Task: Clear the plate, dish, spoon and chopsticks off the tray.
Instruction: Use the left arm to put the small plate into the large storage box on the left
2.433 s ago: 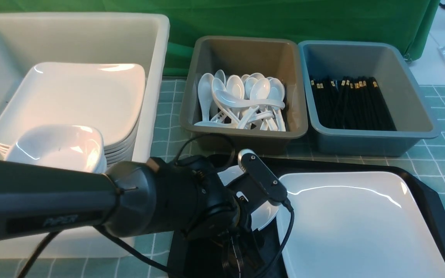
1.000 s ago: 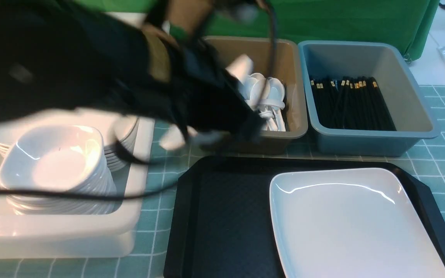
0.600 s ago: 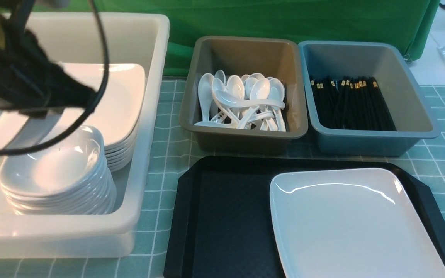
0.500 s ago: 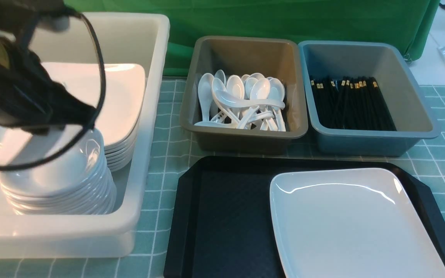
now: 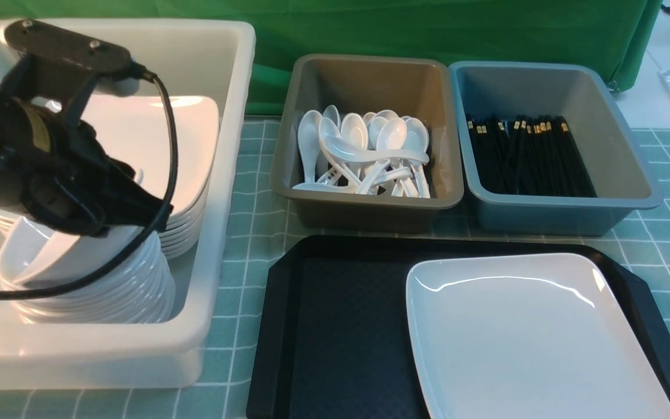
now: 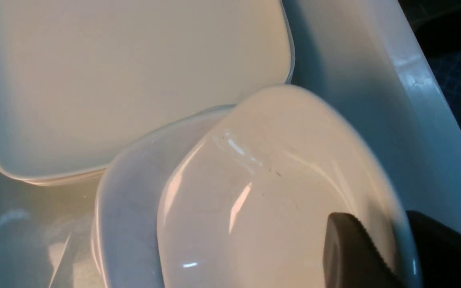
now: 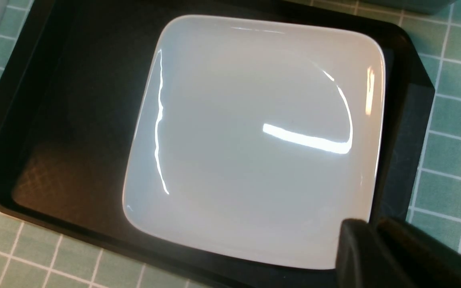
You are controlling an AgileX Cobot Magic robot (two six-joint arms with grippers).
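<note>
The black tray (image 5: 335, 326) holds only the large white plate (image 5: 533, 337), on its right half. My left arm (image 5: 38, 163) reaches into the white tub (image 5: 224, 174). My left gripper (image 6: 378, 218) is opening at the rim of a small white dish (image 6: 262, 192), one finger inside and one outside. The dish (image 5: 38, 256) is tilted on top of a stack of like dishes (image 5: 96, 291). My right gripper (image 7: 368, 224) is shut and empty, above a corner of the plate (image 7: 254, 136) and the tray (image 7: 66, 120). No spoon or chopsticks lie on the tray.
A stack of large white plates (image 5: 137, 139) fills the back of the white tub. A grey tub (image 5: 370, 75) holds several white spoons. A blue tub (image 5: 544, 87) holds several black chopsticks. Both stand behind the tray on a green checked cloth (image 5: 242, 221).
My left arm lifted the small dish off the tray's left half, swung it left over the white tub and lowered it onto the dish stack. The plate has shifted slightly left with the tray.
</note>
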